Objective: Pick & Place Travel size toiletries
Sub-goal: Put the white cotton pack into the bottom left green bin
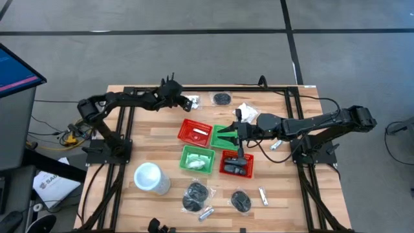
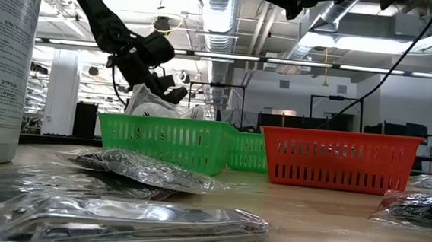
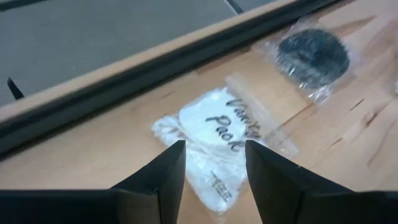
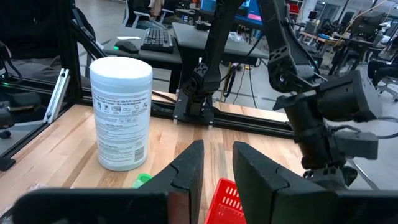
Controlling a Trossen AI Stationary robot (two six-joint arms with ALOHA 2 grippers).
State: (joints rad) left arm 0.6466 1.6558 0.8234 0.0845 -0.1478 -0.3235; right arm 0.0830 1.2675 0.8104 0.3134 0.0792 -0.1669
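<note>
Packet [image 3: 217,140], half hidden by open left jaws, lies near the bench [image 1: 155,139] edge at 12 o'clock; right jaws empty above a green basket.

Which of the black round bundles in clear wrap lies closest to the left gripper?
The black bundle at the table's far edge, beside the white packet under the left gripper. The other two bundles lie near the front edge.

Overhead; table-level; two wrist close-ups

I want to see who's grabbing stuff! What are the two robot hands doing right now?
Left gripper: open above a white packet, holding nothing.
Right gripper: over a green basket; holding nothing.
</note>
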